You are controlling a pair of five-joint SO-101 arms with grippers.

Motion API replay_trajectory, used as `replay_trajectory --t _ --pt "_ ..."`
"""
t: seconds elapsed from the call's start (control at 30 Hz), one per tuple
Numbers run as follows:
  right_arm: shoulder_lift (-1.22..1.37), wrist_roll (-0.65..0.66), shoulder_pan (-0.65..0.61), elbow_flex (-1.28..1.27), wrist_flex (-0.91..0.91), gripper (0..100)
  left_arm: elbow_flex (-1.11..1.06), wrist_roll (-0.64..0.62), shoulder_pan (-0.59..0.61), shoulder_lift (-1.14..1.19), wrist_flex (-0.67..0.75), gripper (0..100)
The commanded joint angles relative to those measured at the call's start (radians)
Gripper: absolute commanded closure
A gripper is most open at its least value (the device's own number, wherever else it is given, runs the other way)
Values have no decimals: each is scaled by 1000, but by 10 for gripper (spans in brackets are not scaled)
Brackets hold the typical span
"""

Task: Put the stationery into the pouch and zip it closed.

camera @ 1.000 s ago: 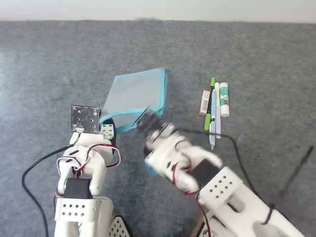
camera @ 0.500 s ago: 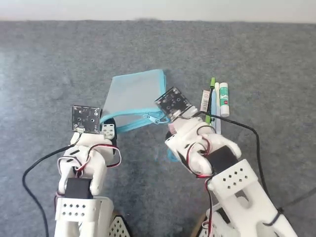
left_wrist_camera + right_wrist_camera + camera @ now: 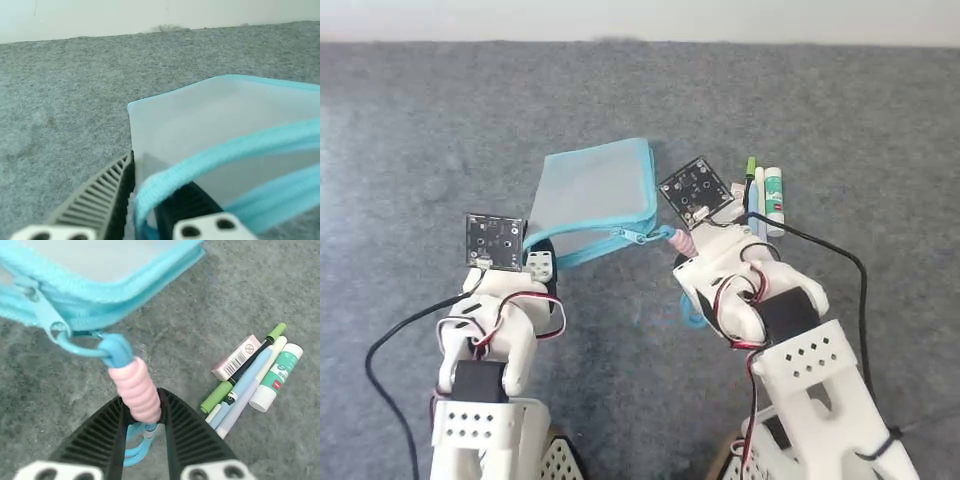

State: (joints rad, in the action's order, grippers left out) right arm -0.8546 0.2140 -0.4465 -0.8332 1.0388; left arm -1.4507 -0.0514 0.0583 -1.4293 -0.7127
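A translucent pouch (image 3: 590, 190) with a light blue zip lies on the grey carpet. My left gripper (image 3: 142, 200) is shut on the pouch's near left corner (image 3: 535, 245), pinching the blue zip edge (image 3: 200, 162). My right gripper (image 3: 142, 412) is shut on the pink coiled zip pull (image 3: 136, 390), which hangs from the blue zip slider (image 3: 50, 322) at the pouch's right end (image 3: 650, 235). The stationery lies in a bundle to the right: a small eraser box (image 3: 736, 200), a green pen (image 3: 240, 375), pale blue pens (image 3: 250, 390) and a glue stick (image 3: 775, 195).
Grey carpet (image 3: 420, 120) covers the whole table, with a pale wall (image 3: 100, 15) along the far edge. A black cable (image 3: 840, 260) loops from the right arm over the carpet, close to the stationery.
The right arm has swung to the right, pulling the pink zip pull and slider along the pouch's near edge toward its right corner. The left arm has stayed put.
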Motion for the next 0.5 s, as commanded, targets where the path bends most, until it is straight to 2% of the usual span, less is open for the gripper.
replay_trajectory --t 0.0,0.23,0.33,0.47 --pt "4 17 84 97 41 992 15 -8 5 5 38 989" --pt "1 55 73 245 223 992 -58 18 -15 5 121 989" --pt "1 57 39 253 254 992 -70 18 -68 5 120 989" --pt "1 94 41 252 283 992 -79 18 -72 5 123 989"
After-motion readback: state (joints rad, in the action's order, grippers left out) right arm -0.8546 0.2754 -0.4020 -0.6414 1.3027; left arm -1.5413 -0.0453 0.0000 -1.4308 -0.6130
